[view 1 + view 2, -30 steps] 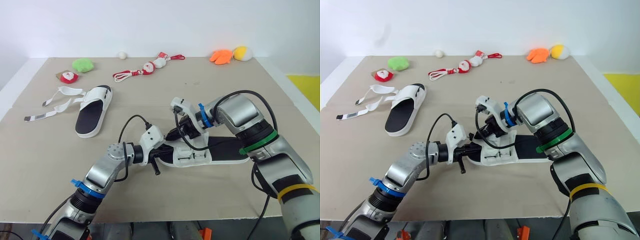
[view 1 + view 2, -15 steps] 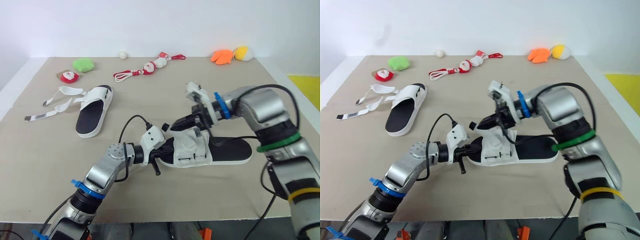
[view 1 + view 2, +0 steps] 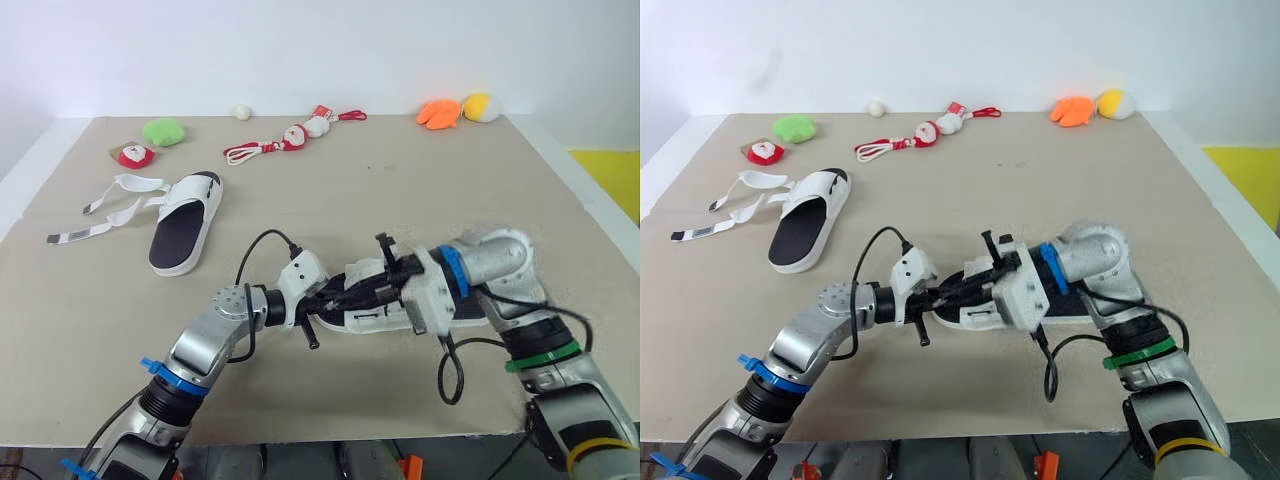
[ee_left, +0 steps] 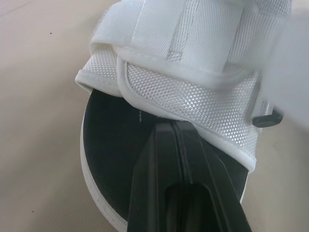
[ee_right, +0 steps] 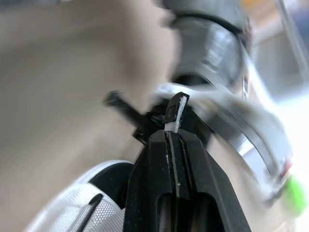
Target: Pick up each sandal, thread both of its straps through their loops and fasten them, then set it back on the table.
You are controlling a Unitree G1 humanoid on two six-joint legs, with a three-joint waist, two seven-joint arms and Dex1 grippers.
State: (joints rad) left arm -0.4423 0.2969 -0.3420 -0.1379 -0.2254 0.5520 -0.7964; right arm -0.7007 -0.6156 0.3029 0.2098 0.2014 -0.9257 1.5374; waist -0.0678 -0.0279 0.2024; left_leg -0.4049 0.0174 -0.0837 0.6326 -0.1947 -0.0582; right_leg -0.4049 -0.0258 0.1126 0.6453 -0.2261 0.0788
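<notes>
— What do we have from the left wrist?
— Our left gripper [image 4: 169, 127], its two black fingers pressed together with no gap that we can see.
— And the tips?
— We find them over the sandal's [image 4: 207, 104] black insole [image 4: 108, 140], right at the edge of its white mesh upper.
— Beyond that?
— We see a white strap [image 4: 193, 29] lying flat across the upper, a small black loop [image 4: 268, 118] at its side, and the beige table [image 4: 43, 72] around the sole.

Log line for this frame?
phase: fastening near sandal | left gripper: shut, tip on insole | right gripper: shut on strap end | far sandal: straps loose, on table
</notes>
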